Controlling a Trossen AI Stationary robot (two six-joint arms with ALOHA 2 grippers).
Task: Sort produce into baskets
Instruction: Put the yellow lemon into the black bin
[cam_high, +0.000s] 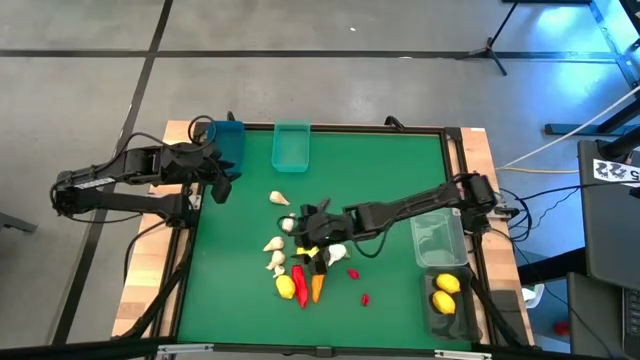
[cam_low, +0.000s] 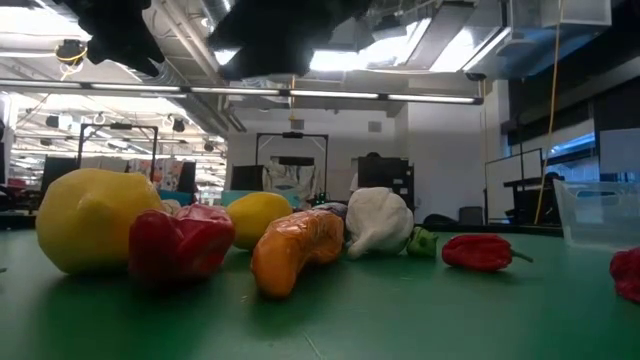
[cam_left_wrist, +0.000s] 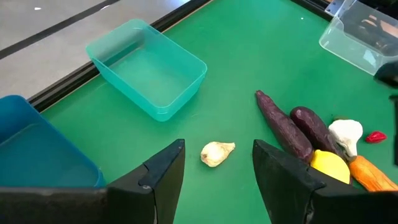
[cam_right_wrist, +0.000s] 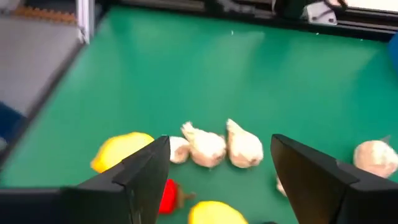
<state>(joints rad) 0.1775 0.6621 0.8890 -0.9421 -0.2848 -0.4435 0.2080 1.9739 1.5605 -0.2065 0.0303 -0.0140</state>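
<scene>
Lying side by side, eggplants (cam_left_wrist: 285, 127) point toward the teal basket (cam_left_wrist: 147, 73).

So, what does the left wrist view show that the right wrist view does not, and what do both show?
Only the left wrist view shows the teal basket, the clear basket, two purple eggplants, an orange carrot and a lone garlic bulb between the open left tool fingers.

Only the right wrist view shows a row of garlic bulbs clustered side by side, seen past the open right tool.

Both show the green table surface, the blue basket, a yellow lemon and something small and red.
</scene>
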